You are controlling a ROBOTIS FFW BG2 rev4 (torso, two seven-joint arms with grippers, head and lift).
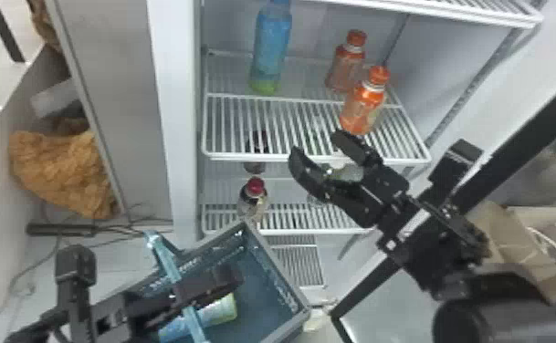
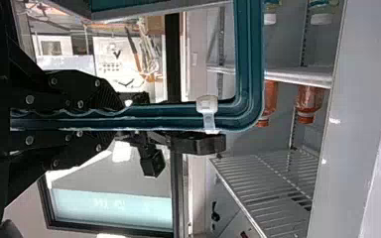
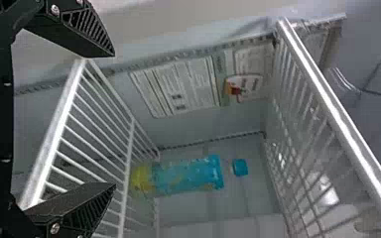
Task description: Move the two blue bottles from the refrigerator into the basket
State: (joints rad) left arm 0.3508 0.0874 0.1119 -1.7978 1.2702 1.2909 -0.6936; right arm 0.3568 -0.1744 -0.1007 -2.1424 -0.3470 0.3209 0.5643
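One blue bottle (image 1: 272, 45) stands upright at the back left of the refrigerator's upper visible shelf; the right wrist view shows this blue bottle (image 3: 186, 176) appearing sideways, beyond the fingertips. Another blue bottle (image 1: 222, 310) lies inside the basket (image 1: 283, 278), partly covered by the handle and my left arm. My left gripper (image 1: 183, 292) is at the basket's light blue handle; in the left wrist view the left gripper (image 2: 79, 119) is closed around that handle (image 2: 163, 116). My right gripper (image 1: 315, 148) is open before the shelf's front edge; between the right gripper's fingers (image 3: 112, 119) there is nothing.
Two orange bottles (image 1: 363, 107) stand on the right of the same shelf (image 1: 317, 157). A red-capped bottle (image 1: 254, 196) stands on the shelf below, behind the basket. The refrigerator's left wall edge (image 1: 178, 118) rises beside the shelves.
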